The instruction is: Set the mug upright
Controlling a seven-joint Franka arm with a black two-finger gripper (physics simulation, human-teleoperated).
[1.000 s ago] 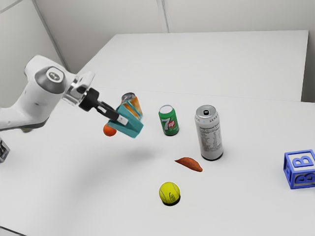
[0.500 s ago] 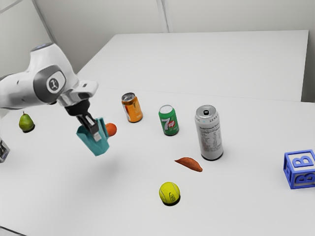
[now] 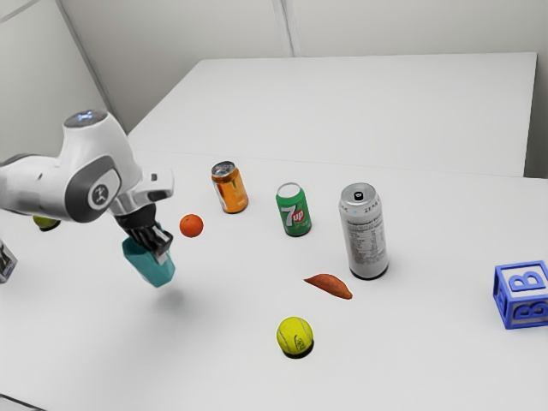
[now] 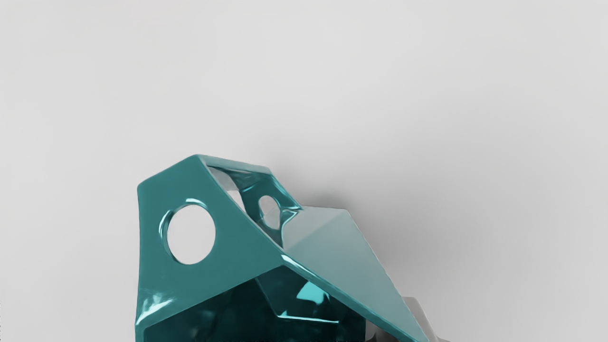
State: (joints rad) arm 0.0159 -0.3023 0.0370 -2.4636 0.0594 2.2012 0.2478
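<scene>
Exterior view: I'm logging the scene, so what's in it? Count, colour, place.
Mug: 1, teal, tilted in gripper
Orange: 1, orange, between mug and orange can
Orange can: 1, orange, near 7up can
7up can: 1, green, mid-view
Tall can: 1, grey, between 7up can and block
Sweet potato: 1, red-brown, near tall can
Ball: 1, yellow, near sweet potato
Block: 1, blue, exterior view's right
Green thing: 1, green, partly behind arm
Edge thing: 1, grey, exterior view's left
Table: 1, white, underneath
Walls: count unclear, pale grey, behind table
Arm: 1, white-grey, exterior view's left
Gripper: 1, black, on mug
</scene>
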